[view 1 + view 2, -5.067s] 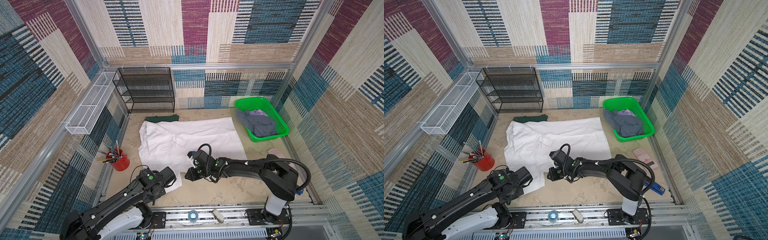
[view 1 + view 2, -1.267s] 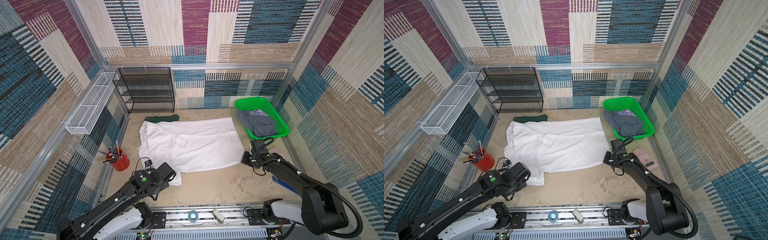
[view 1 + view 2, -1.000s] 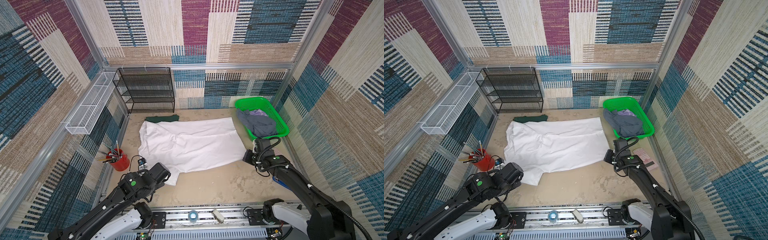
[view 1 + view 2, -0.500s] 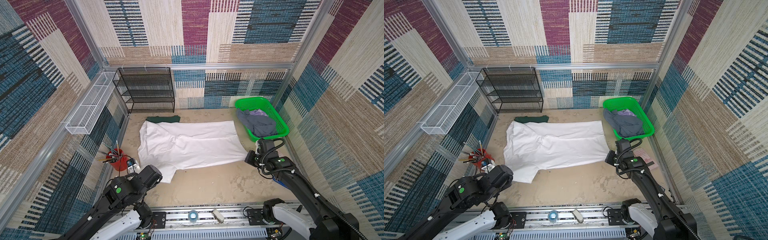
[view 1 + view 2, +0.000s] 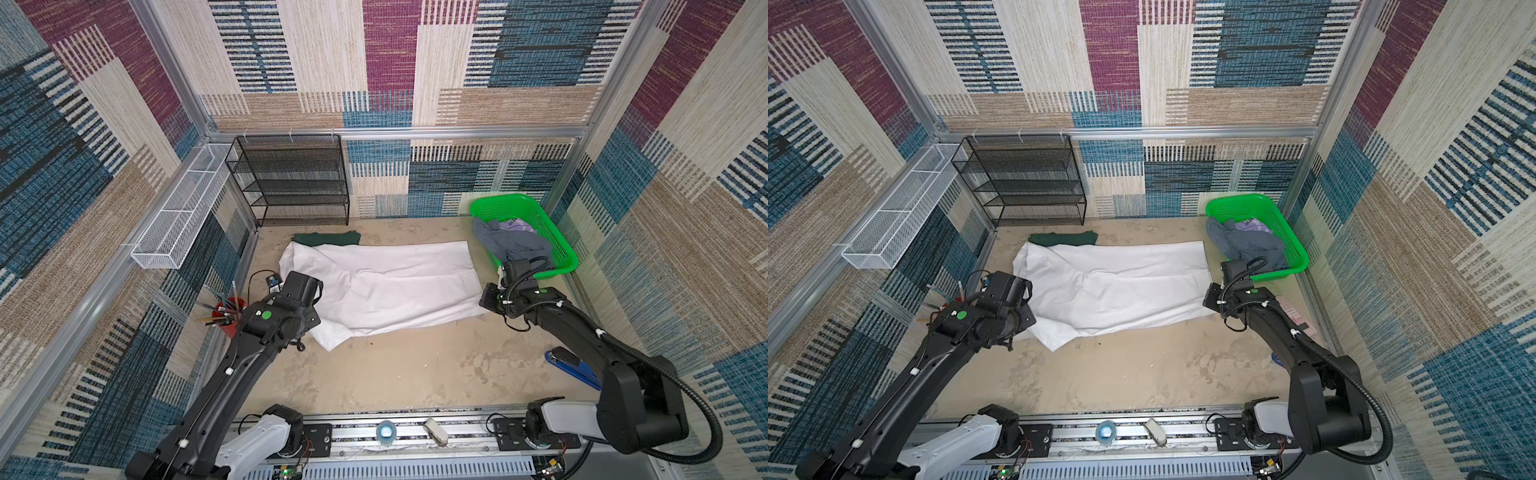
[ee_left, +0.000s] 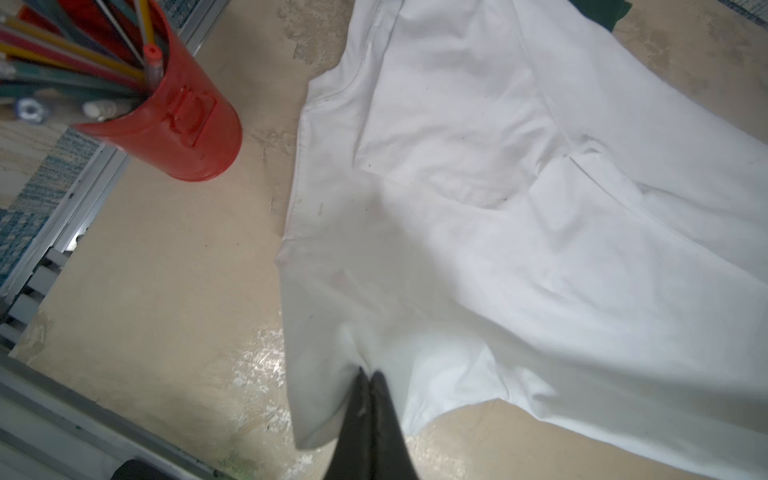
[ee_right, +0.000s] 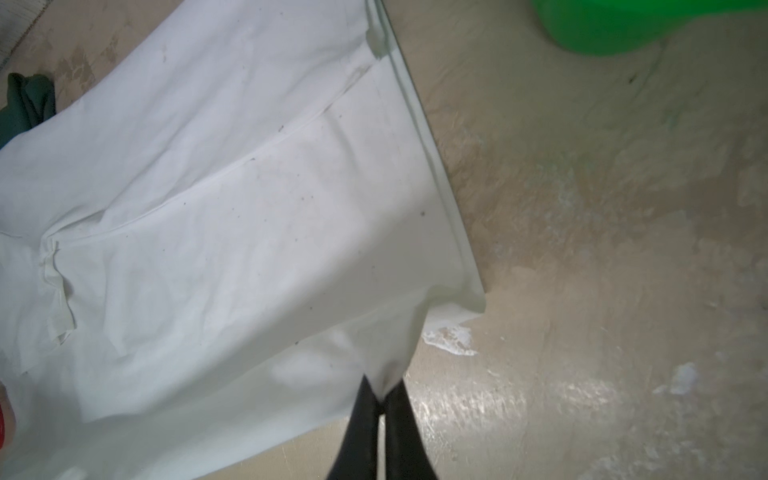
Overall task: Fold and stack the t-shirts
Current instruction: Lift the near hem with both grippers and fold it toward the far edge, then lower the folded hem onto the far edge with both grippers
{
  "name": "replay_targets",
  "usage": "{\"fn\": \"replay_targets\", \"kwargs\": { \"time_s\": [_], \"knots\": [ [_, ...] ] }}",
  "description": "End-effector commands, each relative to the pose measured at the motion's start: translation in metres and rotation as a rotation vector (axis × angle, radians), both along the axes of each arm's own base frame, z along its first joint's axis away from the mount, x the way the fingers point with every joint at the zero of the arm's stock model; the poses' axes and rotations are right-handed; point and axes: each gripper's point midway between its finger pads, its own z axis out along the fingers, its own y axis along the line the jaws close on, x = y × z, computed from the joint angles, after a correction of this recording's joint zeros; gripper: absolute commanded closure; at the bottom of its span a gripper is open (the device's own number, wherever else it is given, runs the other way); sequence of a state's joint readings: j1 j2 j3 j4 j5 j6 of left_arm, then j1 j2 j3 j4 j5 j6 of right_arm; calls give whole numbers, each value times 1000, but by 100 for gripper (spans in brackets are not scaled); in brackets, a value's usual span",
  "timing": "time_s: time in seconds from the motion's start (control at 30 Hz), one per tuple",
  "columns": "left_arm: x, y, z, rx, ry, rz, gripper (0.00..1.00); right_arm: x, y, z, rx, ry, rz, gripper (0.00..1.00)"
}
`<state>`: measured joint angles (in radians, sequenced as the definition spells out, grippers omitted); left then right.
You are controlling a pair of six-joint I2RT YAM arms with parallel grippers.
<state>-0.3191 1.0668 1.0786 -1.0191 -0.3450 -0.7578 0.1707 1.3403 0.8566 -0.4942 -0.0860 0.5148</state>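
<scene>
The white t-shirt (image 5: 395, 286) lies spread across the tan table (image 5: 395, 374), stretched lengthwise between the two grippers. The left gripper (image 6: 370, 376) has its jaws pressed together on a pinch of the shirt's edge by a sleeve corner, and the cloth puckers up into the tips. The right gripper (image 7: 380, 392) has its jaws drawn nearly together on the opposite hem corner, with a small bunch of white cloth caught between the tips.

A dark green t-shirt (image 5: 328, 239) lies past the white one, well beyond the left jaws and touching the white shirt's far edge. A grey t-shirt (image 5: 511, 245) sits in the green basket (image 5: 559, 245) just beyond the right jaws, drooping over the basket's rim.

Both arms reach forward from the rail at the near edge, wrists low over the table. The left arm runs out long and slanted. The right arm is bent high at its base.

A red cup (image 6: 174, 124) of pencils stands near the left jaws. A black mesh rack (image 5: 295, 183) stands against the patchwork woven back wall.
</scene>
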Motion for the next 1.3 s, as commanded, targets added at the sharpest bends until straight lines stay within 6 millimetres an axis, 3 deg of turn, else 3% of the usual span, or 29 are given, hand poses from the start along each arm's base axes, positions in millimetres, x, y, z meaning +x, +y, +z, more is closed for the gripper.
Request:
{"fn": "replay_targets", "kwargs": {
  "time_s": [0.0, 0.23, 0.5, 0.67, 1.1, 1.27],
  "knots": [
    [41, -6, 13, -1, -61, -91, 100, 25, -6, 5, -34, -60, -6, 100],
    [103, 12, 19, 15, -84, -55, 100, 64, -9, -9, -45, -45, -5, 100],
    [160, 27, 21, 9, -105, -36, 100, 100, -13, -17, -72, -40, -6, 100],
    [191, 25, 8, -5, -90, -46, 100, 115, -17, -25, -79, -29, -12, 100],
    [250, 36, -35, -23, -84, -9, 100, 143, -17, -48, -95, -4, -16, 100],
    [275, 30, -52, -67, -126, -6, 100, 145, -16, -53, -91, -4, -15, 91]
  ]
}}
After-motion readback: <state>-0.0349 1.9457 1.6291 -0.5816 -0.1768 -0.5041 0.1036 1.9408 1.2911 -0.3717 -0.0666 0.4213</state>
